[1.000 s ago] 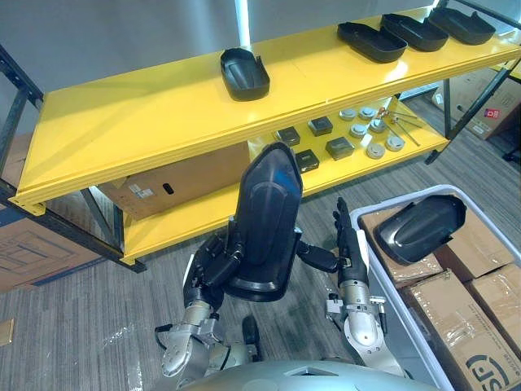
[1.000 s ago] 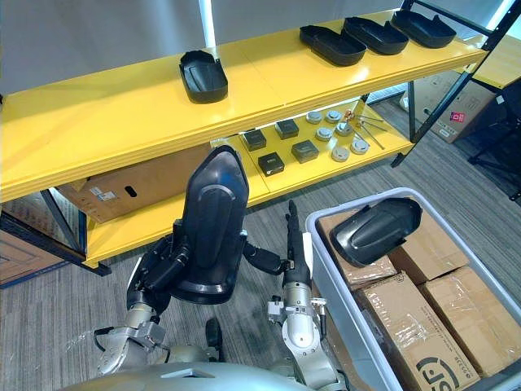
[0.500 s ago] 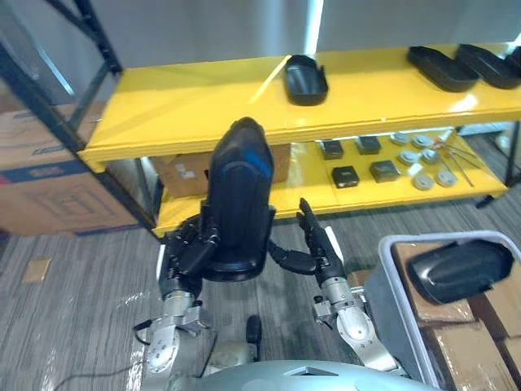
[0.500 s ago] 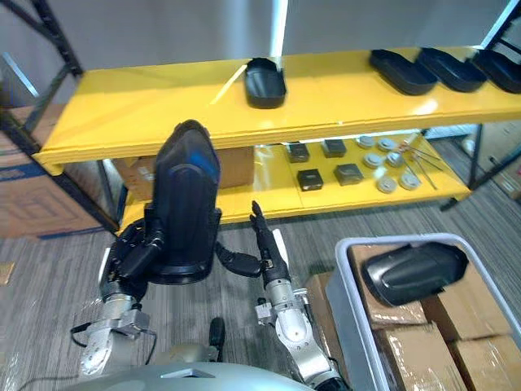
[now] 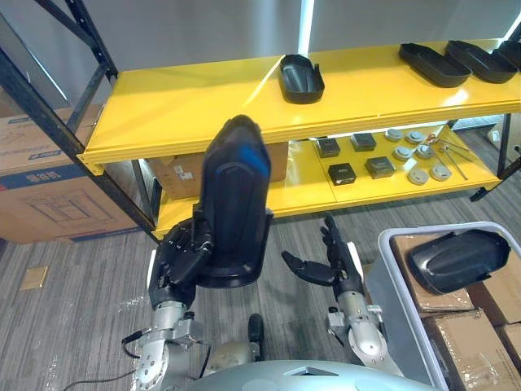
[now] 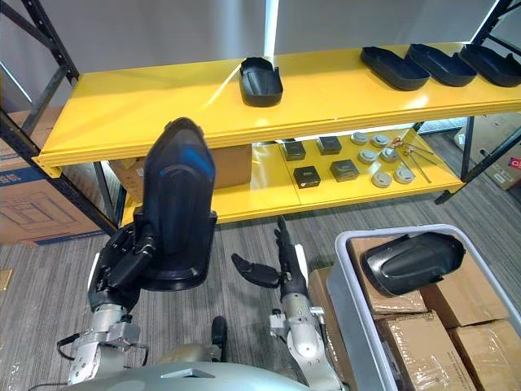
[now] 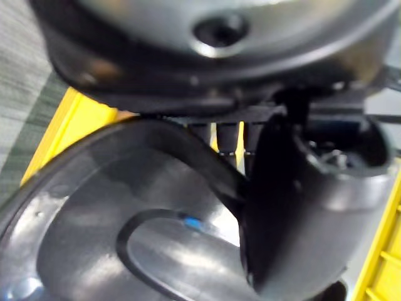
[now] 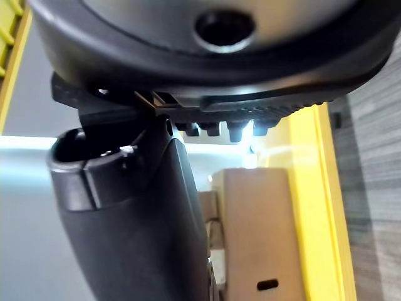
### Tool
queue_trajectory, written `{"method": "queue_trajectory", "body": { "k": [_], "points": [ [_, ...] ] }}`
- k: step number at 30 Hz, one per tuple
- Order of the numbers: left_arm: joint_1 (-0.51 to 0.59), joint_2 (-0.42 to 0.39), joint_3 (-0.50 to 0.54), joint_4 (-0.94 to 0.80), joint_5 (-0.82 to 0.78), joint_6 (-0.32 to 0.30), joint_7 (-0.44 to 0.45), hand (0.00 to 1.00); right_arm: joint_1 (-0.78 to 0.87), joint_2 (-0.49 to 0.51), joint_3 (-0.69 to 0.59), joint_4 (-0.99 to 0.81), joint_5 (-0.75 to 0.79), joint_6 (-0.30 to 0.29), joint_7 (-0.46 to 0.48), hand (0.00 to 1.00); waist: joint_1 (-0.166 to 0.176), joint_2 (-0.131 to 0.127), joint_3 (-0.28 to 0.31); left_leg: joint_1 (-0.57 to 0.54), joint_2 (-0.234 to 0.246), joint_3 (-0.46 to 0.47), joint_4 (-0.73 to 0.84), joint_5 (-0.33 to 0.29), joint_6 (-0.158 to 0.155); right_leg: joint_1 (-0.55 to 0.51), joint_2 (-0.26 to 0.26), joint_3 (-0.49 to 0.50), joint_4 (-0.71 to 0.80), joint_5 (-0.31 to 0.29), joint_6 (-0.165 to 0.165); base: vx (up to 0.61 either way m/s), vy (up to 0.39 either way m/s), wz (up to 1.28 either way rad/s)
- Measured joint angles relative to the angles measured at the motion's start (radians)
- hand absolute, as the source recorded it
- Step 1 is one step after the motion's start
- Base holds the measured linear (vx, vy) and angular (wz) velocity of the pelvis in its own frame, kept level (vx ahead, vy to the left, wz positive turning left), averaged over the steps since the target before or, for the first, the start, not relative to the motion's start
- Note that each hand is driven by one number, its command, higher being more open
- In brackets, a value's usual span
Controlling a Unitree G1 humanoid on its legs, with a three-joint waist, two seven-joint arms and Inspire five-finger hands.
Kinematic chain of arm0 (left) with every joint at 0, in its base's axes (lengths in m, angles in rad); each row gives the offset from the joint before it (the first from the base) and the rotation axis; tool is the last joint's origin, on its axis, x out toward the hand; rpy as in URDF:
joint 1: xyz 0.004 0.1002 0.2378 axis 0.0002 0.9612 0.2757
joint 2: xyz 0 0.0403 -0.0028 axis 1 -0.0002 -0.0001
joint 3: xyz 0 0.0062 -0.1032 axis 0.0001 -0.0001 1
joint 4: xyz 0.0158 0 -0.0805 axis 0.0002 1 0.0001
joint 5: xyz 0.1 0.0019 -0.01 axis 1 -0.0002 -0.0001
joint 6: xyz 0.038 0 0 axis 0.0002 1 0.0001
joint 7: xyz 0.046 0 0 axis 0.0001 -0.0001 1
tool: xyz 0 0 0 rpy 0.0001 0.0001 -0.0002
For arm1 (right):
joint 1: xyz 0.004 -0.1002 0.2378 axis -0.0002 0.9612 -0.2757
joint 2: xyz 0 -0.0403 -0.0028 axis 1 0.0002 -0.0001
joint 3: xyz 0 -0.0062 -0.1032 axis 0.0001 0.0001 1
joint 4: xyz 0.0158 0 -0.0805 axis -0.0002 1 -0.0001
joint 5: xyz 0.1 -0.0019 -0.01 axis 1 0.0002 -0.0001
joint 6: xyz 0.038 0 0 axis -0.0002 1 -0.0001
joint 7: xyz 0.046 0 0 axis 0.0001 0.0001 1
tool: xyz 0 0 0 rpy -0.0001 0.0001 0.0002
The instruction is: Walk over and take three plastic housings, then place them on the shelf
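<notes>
A tall black plastic housing stands upright in front of me, its hollow inside toward me. My left hand is curled round its lower left edge; the left wrist view shows the housing's hollow inside against the thumb. My right hand hangs open to the right of the housing, apart from it, fingers straight. One housing lies on the yellow top shelf, with more housings at its far right. Another housing rests in the grey bin.
The lower yellow shelf holds small dark blocks and round grey parts. Cardboard boxes fill the bin. A cardboard box stands at the left by the black rack post. Another box sits under the top shelf.
The whole view has swung along the shelf, so the camera moved. My right hand has drawn away to the right of the held housing. The left hand keeps its hold.
</notes>
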Motion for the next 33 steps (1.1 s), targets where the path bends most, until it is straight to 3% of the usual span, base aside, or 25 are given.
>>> {"method": "queue_trajectory", "body": {
  "k": [5,9,10,11,12,19,29,32,33],
  "points": [
    [-0.094,0.019,-0.047,0.034,0.000,0.000,0.011,0.00,-0.013,-0.008,-0.022,-0.028,-0.014,-0.007,0.002,1.00,-0.023,0.023,0.034,-0.030,0.022,0.029,0.000,0.020,-0.002,-0.087,0.002,0.063,0.082,-0.027,-0.012,-0.03,-0.067,-0.19],
    [-0.110,0.040,-0.087,0.057,-0.001,0.000,0.009,0.00,0.024,-0.009,-0.042,-0.034,-0.042,-0.007,-0.003,1.00,-0.056,0.021,0.042,-0.029,0.021,0.007,0.000,0.026,-0.002,-0.093,0.002,0.071,0.134,-0.072,0.001,-0.01,-0.096,0.12],
    [-0.114,0.049,-0.097,0.058,-0.003,0.000,0.006,0.00,0.040,-0.006,-0.052,-0.045,-0.042,-0.008,-0.004,1.00,-0.062,0.019,0.044,-0.030,0.018,-0.007,0.000,0.027,0.001,-0.098,0.003,0.103,0.155,-0.080,0.003,0.05,-0.093,0.76],
    [-0.130,0.065,-0.121,0.068,-0.004,0.000,-0.010,0.00,0.075,-0.002,-0.070,-0.071,-0.042,-0.017,-0.011,1.00,-0.088,0.012,0.048,-0.031,-0.007,-0.049,0.000,0.035,0.004,-0.099,0.007,0.236,0.181,-0.107,0.012,0.07,-0.037,0.95],
    [-0.149,0.075,-0.143,0.079,-0.001,0.000,-0.020,0.00,0.099,-0.003,-0.082,-0.070,-0.042,-0.028,-0.013,1.00,-0.098,0.006,0.054,-0.031,-0.021,-0.067,0.000,0.037,0.003,-0.097,0.003,0.271,0.183,-0.134,0.005,0.06,-0.027,0.81],
    [-0.197,0.113,-0.176,0.090,0.004,0.000,-0.023,0.00,0.030,-0.062,-0.031,-0.067,-0.052,-0.070,0.068,1.00,-0.100,0.020,0.087,-0.036,-0.002,-0.071,0.002,0.049,-0.015,-0.102,0.027,0.278,0.185,-0.135,0.000,-0.02,-0.052,0.01],
    [-0.251,0.126,-0.172,0.089,0.008,0.000,-0.024,0.00,-0.023,-0.072,-0.012,-0.067,-0.058,-0.079,0.053,1.00,-0.084,0.015,0.099,-0.041,-0.020,-0.079,0.005,0.064,-0.008,-0.091,0.006,0.261,0.178,-0.135,0.000,0.05,-0.036,0.06],
    [-0.251,0.126,-0.176,0.090,0.001,0.000,-0.024,0.00,-0.023,-0.075,-0.011,-0.067,-0.050,-0.080,0.050,1.00,-0.085,0.007,0.114,-0.031,-0.033,-0.077,0.024,0.039,-0.007,-0.084,-0.009,0.264,0.206,-0.154,0.003,-0.01,-0.006,-0.02],
    [-0.252,0.123,-0.176,0.091,0.000,-0.001,-0.023,0.00,-0.034,-0.078,-0.008,-0.065,-0.049,-0.084,0.046,1.00,-0.083,0.008,0.138,-0.042,-0.037,-0.065,0.086,0.002,-0.001,-0.077,-0.017,0.273,0.222,-0.159,0.004,-0.03,-0.006,-0.10]
  ]
}}
